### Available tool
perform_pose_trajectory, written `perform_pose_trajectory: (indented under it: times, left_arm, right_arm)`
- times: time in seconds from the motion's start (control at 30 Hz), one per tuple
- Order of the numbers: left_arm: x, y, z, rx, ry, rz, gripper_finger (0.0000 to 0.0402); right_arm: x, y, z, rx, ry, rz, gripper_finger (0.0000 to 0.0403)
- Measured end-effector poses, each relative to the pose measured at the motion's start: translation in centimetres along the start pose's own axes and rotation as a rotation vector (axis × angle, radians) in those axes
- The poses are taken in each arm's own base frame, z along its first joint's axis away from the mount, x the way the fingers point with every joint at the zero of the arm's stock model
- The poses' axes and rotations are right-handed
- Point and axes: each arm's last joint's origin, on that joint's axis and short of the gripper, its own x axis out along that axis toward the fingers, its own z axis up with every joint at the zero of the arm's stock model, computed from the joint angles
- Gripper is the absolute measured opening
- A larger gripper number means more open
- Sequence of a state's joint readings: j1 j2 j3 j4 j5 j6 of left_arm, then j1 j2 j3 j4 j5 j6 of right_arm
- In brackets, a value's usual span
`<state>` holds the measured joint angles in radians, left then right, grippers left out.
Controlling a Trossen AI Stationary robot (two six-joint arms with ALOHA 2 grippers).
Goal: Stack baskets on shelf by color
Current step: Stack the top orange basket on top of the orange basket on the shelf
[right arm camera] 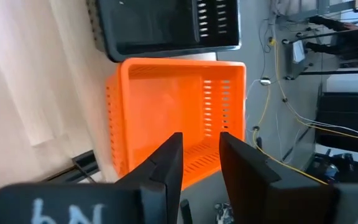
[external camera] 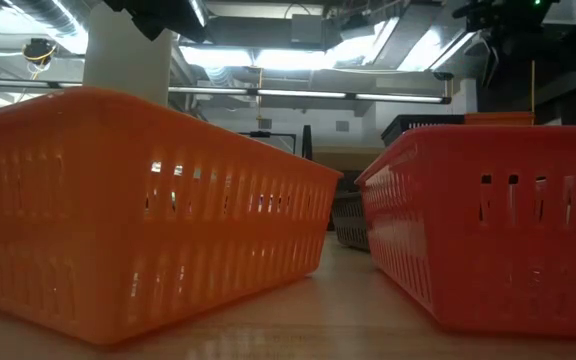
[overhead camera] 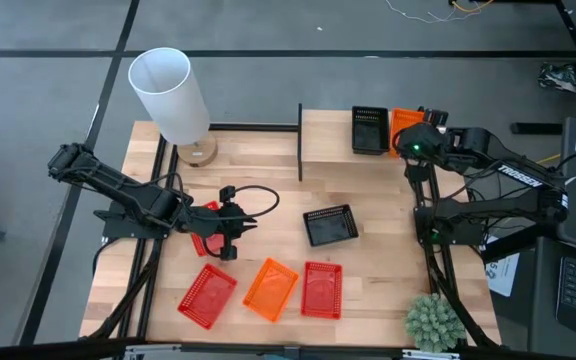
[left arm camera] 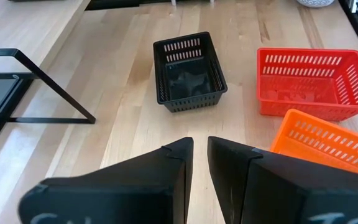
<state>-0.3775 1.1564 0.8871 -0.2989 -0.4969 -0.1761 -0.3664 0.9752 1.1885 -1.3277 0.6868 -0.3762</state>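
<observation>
Two baskets sit on the shelf (overhead camera: 328,140): a black basket (overhead camera: 369,130) and, touching it, an orange basket (overhead camera: 404,124). The right claw (overhead camera: 415,145) hangs just over that orange basket's near rim; its wrist view shows the fingers a little apart with the rim below the gap, gripping nothing. The left claw (overhead camera: 230,232) hovers over a red basket (overhead camera: 206,237) on the surface (overhead camera: 368,270), its fingers nearly together around nothing. Ahead of it lies a second black basket (overhead camera: 329,225), well apart. Three more lie along the front edge: a red one (overhead camera: 207,296), an orange one (overhead camera: 271,289) and another red one (overhead camera: 321,290). Only the low view shows their slotted walls from the side; only the high view shows the basket under the left claw.
</observation>
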Motion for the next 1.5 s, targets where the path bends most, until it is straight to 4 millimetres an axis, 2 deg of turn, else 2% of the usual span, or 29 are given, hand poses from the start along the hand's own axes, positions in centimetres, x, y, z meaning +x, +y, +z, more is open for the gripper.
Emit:
perform_pose_trajectory:
  times: [0.2,0.4,0.5,0.67,0.73,0.87,1.1,1.5]
  left_arm:
    - [0.0,0.0,0.0,0.000,0.000,0.000,0.0041]
    - [0.0,0.0,0.0,0.000,0.000,0.000,0.0041]
    - [0.0,0.0,0.0,0.000,0.000,0.000,0.0041]
    - [0.0,0.0,0.0,0.003,0.000,0.000,0.0041]
    - [0.0,0.0,0.0,0.003,0.000,0.000,0.0041]
    - [0.0,0.0,0.0,0.003,0.000,-0.001,0.0041]
    - [0.0,0.0,0.0,0.001,0.000,0.000,0.0041]
    - [0.0,0.0,0.0,0.000,0.000,0.000,0.0041]
  right_arm:
    - [0.0,0.0,0.2,0.083,-0.033,0.038,0.0106]
    - [-0.4,0.8,1.5,0.184,-0.239,0.417,0.0106]
    - [-0.3,0.9,1.3,0.213,-0.209,0.421,0.0106]
    - [-0.3,1.6,-0.2,0.211,-0.058,0.510,0.0106]
    - [0.0,2.1,-0.7,0.219,-0.002,0.509,0.0106]
    - [1.1,2.8,-1.5,0.200,0.080,0.384,0.0106]
    - [2.5,3.6,-1.9,0.191,0.156,0.230,0.0106]
    - [2.6,3.4,-2.2,0.257,0.203,0.112,0.0106]
